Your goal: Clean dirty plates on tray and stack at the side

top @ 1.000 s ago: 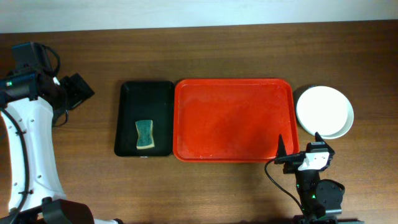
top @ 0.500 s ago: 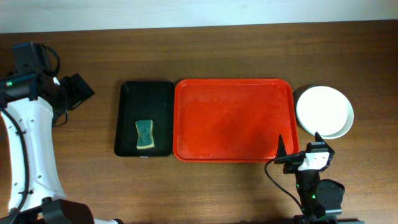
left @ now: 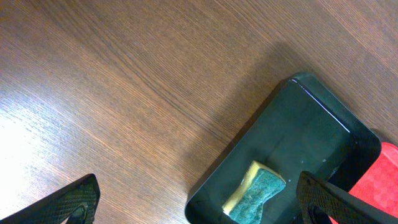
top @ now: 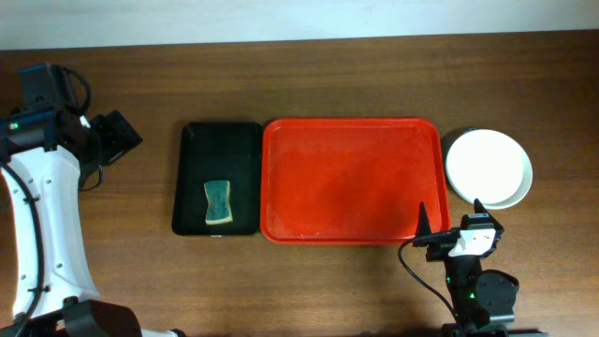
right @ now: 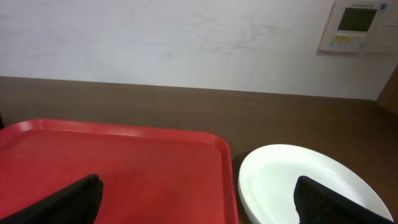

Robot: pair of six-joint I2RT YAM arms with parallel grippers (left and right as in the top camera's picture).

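The red tray [top: 351, 178] lies mid-table with nothing on it; it also shows in the right wrist view [right: 112, 168]. The plates [top: 488, 168] sit stacked on the table to its right, a white one on top, also in the right wrist view [right: 298, 183]. The lower plates are mostly hidden. My right gripper [right: 196, 199] is open and empty, low at the near edge between tray and stack. My left gripper [left: 199, 202] is open and empty, far left, above the table beside the black tray.
A narrow black tray [top: 218, 178] left of the red tray holds a green and yellow sponge [top: 217, 202], also seen in the left wrist view [left: 255, 194]. A wall with a thermostat panel [right: 356, 25] stands behind the table.
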